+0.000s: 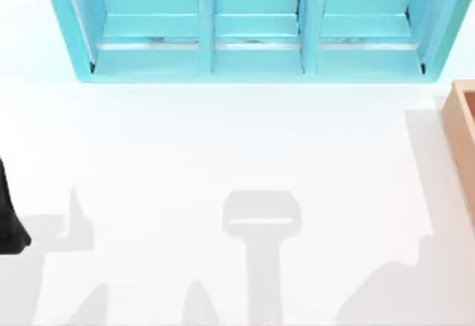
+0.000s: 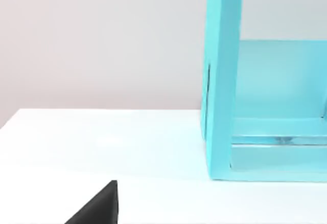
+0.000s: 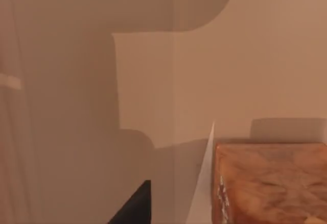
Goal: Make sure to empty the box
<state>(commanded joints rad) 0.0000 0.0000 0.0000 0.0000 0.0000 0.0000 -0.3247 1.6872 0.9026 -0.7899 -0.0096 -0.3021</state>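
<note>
A wide turquoise shelf (image 1: 252, 25) spans twelve o'clock on the white table (image 1: 223, 140), the tan box (image 1: 462, 133) sits at three o'clock (long axis running twelve to six), and I cannot tell either gripper's state.

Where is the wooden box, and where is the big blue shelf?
box (image 1: 462, 118): top view, at the table's right edge, on its tan wall.
turquoise shelf unit (image 1: 258, 44): top view, at the table's far side, on the floor of its middle bay.
</note>
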